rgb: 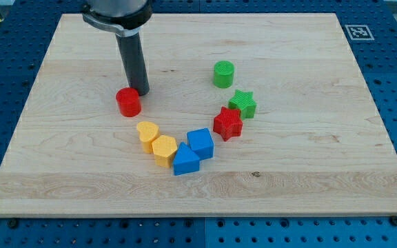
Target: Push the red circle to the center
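My tip (pixel 142 91) sits on the board (pixel 309 193), touching or just abt touching the red circle (pixel 128 102) at its upper-right edge. No jaws on this tool, just a bare rod, so nothing is clenched or grasped; contact is side-on only

Red circle lies left of the board's middle, near the view's upper left of the block arc. Just below it to the right: two yellow blocks (pixel 147 135) (pixel 164 149), shape looks heart-ish, can't be sure. Then a blue block (pixel 185 160) & blue cube (pixel 200 143), red star (pixel 227 123), green star (pixel 242 104), green cylinder (pixel 223 74) curving up on the right

Step in hand, I judge: getting behind the circle, push not really under way. Centre is to the circle's right & slightly down, inside the arc. Tip is on the wrong side for that, so next move prob needs going round to the circle's left, then shoving rightward. Risk: drifting low & clipping the upper yellow block
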Action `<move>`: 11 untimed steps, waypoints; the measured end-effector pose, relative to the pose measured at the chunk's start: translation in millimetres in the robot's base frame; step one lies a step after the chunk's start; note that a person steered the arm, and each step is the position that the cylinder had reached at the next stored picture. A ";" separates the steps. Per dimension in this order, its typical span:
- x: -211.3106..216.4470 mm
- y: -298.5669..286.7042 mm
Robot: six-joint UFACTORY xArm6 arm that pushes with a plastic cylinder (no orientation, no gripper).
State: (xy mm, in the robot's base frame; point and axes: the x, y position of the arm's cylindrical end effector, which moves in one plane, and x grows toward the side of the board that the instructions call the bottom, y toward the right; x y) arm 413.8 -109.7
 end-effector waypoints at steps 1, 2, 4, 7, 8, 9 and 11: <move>-22.7 -21.9; -26.7 -56.8; 37.3 -71.3; 40.3 -12.7; 40.3 27.6; 40.3 63.2; 44.3 126.3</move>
